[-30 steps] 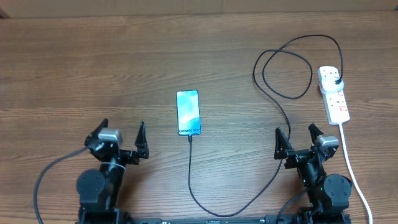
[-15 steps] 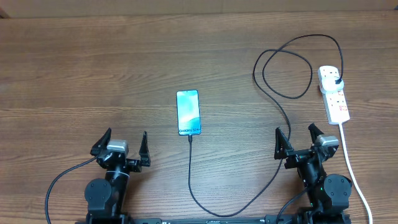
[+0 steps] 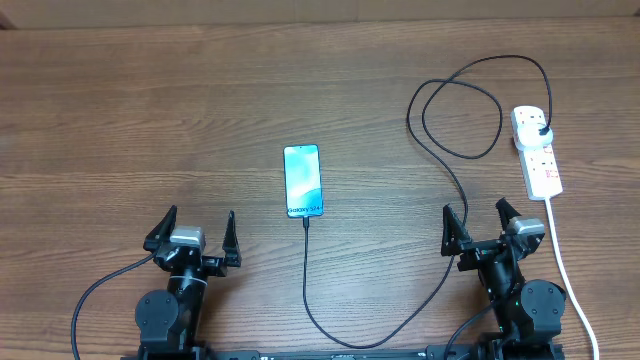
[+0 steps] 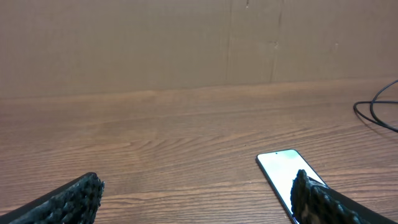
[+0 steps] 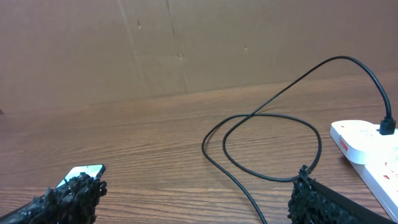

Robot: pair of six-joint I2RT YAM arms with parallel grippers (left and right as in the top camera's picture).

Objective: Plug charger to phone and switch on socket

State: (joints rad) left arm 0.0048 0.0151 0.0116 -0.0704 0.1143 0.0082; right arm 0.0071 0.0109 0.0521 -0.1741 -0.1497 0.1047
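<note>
The left gripper (image 3: pixel 200 215) and right gripper (image 3: pixel 474 208) sit wide open and empty at the near edge. The phone (image 3: pixel 303 181) lies in the centre. The charger (image 3: pixel 305 265) runs from its near end and loops right into the socket (image 3: pixel 541 165), far right.

You see the charger (image 3: pixel 306 262) running from the phone (image 3: pixel 303 181) to the power strip (image 3: pixel 537 152) by the right edge, left gripper (image 3: pixel 198 228) and right gripper (image 3: pixel 476 222) both gaping.

1. Small line of text along the near short edge of the phone (image 3: pixel 303 180): reads "Galaxy" at its start.
2. Red markings on the socket (image 3: pixel 540 165): not legible as letters or numbers.
3. Nothing readable in either wrist view.
</note>
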